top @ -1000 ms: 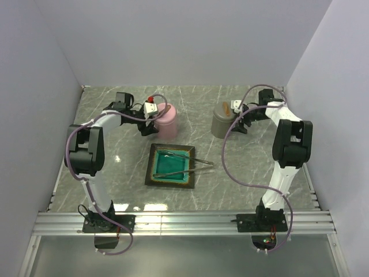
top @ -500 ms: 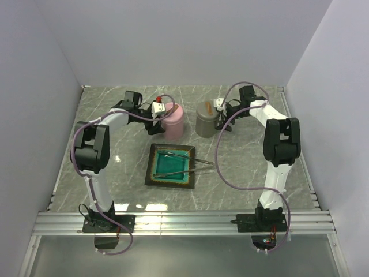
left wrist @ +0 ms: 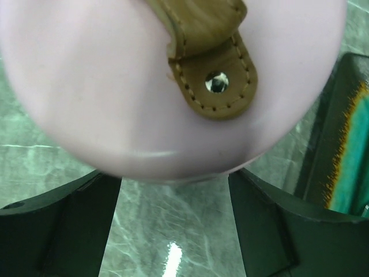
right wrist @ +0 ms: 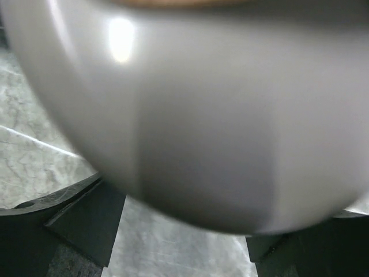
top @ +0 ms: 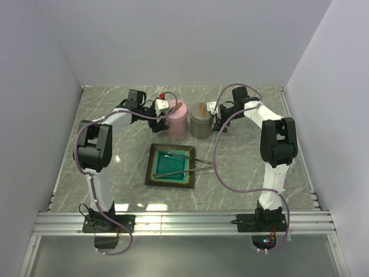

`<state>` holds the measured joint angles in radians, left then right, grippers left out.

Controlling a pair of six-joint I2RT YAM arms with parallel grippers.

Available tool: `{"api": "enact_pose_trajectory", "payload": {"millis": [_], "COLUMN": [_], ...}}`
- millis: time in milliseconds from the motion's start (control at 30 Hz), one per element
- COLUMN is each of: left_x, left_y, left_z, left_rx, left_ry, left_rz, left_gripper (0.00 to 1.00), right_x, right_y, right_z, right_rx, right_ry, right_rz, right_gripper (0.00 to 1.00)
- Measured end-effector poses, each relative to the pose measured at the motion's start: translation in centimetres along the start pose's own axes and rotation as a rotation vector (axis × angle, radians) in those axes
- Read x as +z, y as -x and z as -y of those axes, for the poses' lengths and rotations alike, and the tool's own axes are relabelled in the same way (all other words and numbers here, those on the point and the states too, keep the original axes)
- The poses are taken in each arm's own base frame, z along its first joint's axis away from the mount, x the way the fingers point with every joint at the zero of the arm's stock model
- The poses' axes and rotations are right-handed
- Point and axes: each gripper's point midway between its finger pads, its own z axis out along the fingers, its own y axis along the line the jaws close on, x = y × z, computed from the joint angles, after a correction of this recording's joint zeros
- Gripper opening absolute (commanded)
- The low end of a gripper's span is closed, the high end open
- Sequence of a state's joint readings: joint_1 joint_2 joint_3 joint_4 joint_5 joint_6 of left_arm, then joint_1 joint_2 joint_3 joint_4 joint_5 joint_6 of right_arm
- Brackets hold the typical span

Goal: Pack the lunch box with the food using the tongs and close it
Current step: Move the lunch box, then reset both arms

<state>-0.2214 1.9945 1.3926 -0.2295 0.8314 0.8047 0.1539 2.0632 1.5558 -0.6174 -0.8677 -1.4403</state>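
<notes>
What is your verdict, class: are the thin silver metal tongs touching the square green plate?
Touching. The top view shows the silver tongs lying flat across the green plate, one end overhanging its right edge.

A robot test cell in a lab
Plain white panels (top: pixel 190 40) walled in a grey marble-look table (top: pixel 242 173) on three sides, and the left arm (top: pixel 92 153) and right arm (top: pixel 277 144) stood bolted to an aluminium rail (top: pixel 184 222) along its near edge

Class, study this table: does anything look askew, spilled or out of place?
Nothing is spilled. The tongs lie slanted across the green plate, one end jutting past its right rim. The pink lunch box and the grey container stand upright, lids on. No food is visible.
</notes>
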Motion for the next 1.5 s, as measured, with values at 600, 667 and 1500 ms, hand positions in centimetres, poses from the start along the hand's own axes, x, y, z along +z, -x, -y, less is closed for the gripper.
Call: {"api": "enact_pose_trajectory", "payload": {"millis": [600,667,1500], "left_x": [-2.3,-3.5,-21.9], "left_y": [0.0,0.4,13.7], "left_z": [2.0,2.0,1.6], "left_rx": [-0.071,-0.086,-0.552], "left_ry": [0.032,0.052,0.57], "left_rz": [-0.007,0.0,0.213], "left_gripper": [0.82,0.82,1.0], "right_x": [-3.6,-5.8,-23.7], "right_y": [-2.8,-2.6,9.8], "right_z": [1.1,2.0,-1.0], "right_rx": [0.265,0.284,0.924], "right_ry": [-0.128,-0.183,-0.676], "right_rz": [-0.036,-0.034,0.138], "right_gripper": [0.86,0.87,1.0]}}
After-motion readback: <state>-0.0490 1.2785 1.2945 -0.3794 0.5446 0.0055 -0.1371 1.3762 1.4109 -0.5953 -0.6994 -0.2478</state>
